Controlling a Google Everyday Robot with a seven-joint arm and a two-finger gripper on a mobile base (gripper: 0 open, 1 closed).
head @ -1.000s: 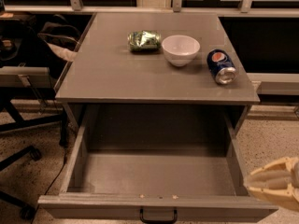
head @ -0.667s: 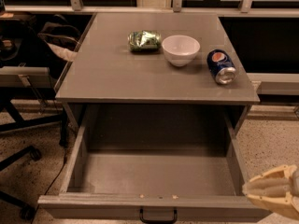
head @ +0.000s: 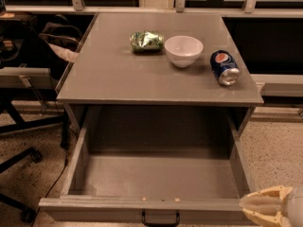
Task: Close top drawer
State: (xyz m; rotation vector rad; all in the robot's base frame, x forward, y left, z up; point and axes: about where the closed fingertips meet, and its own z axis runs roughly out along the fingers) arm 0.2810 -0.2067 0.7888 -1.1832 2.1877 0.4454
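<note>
The top drawer (head: 156,178) is pulled far out of the grey cabinet. Its deep grey box is open and nothing lies in it. Its flat front panel runs along the bottom of the view, with the small black loop handle (head: 160,218) at centre. My gripper (head: 265,207) shows at the lower right corner, cream-coloured fingers pointing left, close to the right end of the drawer's front panel. It holds nothing that I can see.
On the cabinet top (head: 118,74) lie a green soda can on its side, a white bowl (head: 183,50) and a blue soda can (head: 225,67) on its side. An office chair base (head: 23,160) stands at the left. Speckled floor (head: 279,150) lies at the right.
My gripper has moved a little to the left and down, closer to the right end of the drawer front. The drawer has not moved.
</note>
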